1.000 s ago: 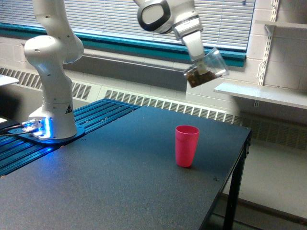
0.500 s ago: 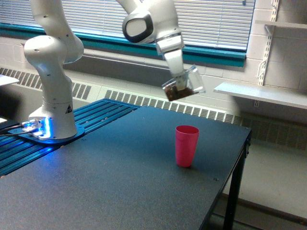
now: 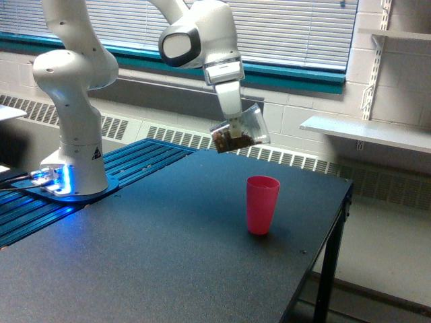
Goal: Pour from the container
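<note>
The cup (image 3: 241, 131) is held pinched in the tool (image 3: 232, 124), tilted, in the air above the counter (image 3: 168, 249) toward its far edge, up and to the exterior view's left of the pink cup (image 3: 262, 204). It is judged light, stiff and smooth, likely crushable, so a sidewall grip seems best; loose brown bits would be spilled easily. Since a second ago it has been carried lower and toward the exterior view's left

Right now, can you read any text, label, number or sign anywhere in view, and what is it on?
No readable words or numbers anywhere.
Small triangular sticker on the robot base: a dark symbol, too small to make out.
Clear container and pink cup: no markings visible.
</note>
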Robot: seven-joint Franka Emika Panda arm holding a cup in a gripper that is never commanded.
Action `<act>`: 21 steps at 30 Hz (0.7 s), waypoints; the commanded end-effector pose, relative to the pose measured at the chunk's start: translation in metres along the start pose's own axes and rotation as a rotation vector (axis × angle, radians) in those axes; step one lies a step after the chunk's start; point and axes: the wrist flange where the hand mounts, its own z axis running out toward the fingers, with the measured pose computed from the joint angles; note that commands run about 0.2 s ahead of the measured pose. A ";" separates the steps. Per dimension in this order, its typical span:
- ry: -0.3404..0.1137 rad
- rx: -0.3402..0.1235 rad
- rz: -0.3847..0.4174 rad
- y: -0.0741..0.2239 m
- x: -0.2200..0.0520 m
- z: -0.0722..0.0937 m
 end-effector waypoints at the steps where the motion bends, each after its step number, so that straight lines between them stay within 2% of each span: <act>1: -0.015 -0.024 -0.033 0.010 -0.004 0.002; 21: -0.082 -0.102 -0.085 0.010 -0.018 0.016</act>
